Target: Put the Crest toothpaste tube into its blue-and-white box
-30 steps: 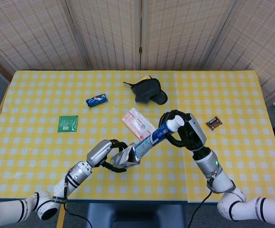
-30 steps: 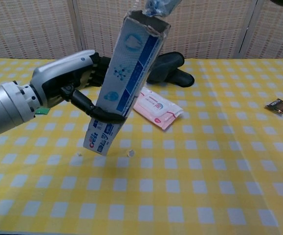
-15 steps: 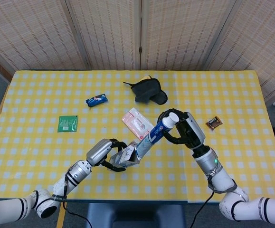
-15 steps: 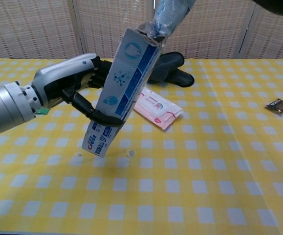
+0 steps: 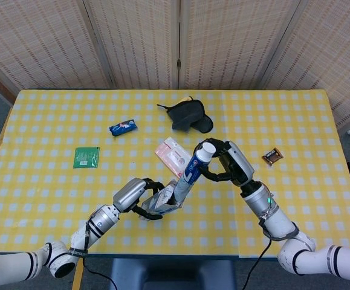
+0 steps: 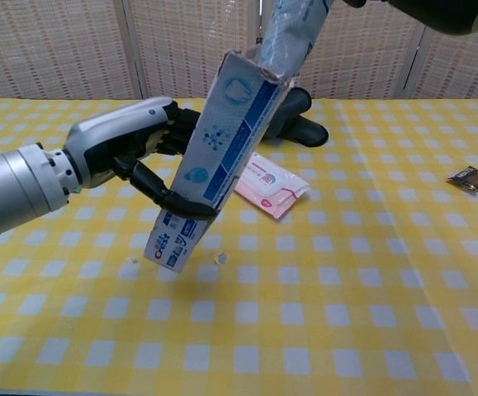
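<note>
My left hand point(image 5: 139, 199) point(image 6: 135, 157) grips the blue-and-white Crest box point(image 6: 218, 157) point(image 5: 161, 204) around its middle and holds it tilted, open end up, above the table. The toothpaste tube point(image 5: 193, 169) point(image 6: 291, 35), white cap uppermost, has its lower end inside the box mouth. My right hand point(image 5: 226, 164) holds the tube near its cap. In the chest view only a dark part of that hand point(image 6: 441, 10) shows at the top edge.
On the yellow checked tablecloth point(image 5: 54, 187) lie a pink-and-white wipes pack point(image 5: 173, 154) point(image 6: 267, 183), a black glove point(image 5: 188, 116) point(image 6: 292, 120), a blue snack packet point(image 5: 123, 127), a green sachet point(image 5: 86, 157) and a small brown packet point(image 5: 272, 157) point(image 6: 470, 177).
The right hand has swung the tube's cap end leftward, so the tube stands steeper and sits deeper in the box. The left hand and box shifted slightly right.
</note>
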Robot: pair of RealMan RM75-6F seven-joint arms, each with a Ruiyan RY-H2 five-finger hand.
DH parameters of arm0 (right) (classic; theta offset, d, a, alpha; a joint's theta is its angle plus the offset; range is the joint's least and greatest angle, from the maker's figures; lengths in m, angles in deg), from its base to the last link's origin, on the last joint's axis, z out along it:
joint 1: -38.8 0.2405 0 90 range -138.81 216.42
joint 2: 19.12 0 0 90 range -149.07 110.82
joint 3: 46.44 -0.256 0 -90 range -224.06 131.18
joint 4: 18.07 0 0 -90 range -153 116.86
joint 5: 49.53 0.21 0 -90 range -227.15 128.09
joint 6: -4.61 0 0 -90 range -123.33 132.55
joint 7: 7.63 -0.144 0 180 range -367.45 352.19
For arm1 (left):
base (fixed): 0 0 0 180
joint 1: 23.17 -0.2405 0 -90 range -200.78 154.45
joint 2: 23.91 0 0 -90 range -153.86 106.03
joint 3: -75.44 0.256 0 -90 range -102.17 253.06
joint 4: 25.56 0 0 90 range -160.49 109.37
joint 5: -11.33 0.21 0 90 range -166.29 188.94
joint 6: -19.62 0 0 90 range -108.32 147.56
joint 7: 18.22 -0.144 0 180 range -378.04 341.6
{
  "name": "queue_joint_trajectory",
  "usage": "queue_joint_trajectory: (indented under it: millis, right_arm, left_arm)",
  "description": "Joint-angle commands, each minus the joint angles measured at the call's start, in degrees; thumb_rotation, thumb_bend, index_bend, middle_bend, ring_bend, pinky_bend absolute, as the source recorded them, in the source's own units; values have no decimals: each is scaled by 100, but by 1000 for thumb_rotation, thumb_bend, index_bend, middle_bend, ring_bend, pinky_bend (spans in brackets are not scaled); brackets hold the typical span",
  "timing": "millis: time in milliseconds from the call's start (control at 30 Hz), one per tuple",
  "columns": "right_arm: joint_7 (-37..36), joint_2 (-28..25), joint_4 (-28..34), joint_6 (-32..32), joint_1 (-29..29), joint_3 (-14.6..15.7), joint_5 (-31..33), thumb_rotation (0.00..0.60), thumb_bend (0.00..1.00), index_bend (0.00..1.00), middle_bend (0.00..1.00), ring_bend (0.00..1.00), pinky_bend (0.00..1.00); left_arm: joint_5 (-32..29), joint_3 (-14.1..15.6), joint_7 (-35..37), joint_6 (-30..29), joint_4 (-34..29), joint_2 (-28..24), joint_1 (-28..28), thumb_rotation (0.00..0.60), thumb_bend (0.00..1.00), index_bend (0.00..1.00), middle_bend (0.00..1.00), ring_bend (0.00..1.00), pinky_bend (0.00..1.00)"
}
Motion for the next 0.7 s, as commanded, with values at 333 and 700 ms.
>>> queue_joint_trajectory:
  millis: [333, 700]
  right_arm:
    - [454, -550, 369, -281, 276, -13, -493, 600, 378, 819, 716, 642, 682]
    - [-148, -912, 251, -425, 580, 306, -1197, 600, 379, 820, 694, 617, 671]
  left_arm:
    - [174, 38, 269, -109, 89, 48, 38, 600, 128, 618, 734, 567, 402]
    - [297, 123, 701, -132, -1, -33, 81, 600, 128, 618, 734, 567, 403]
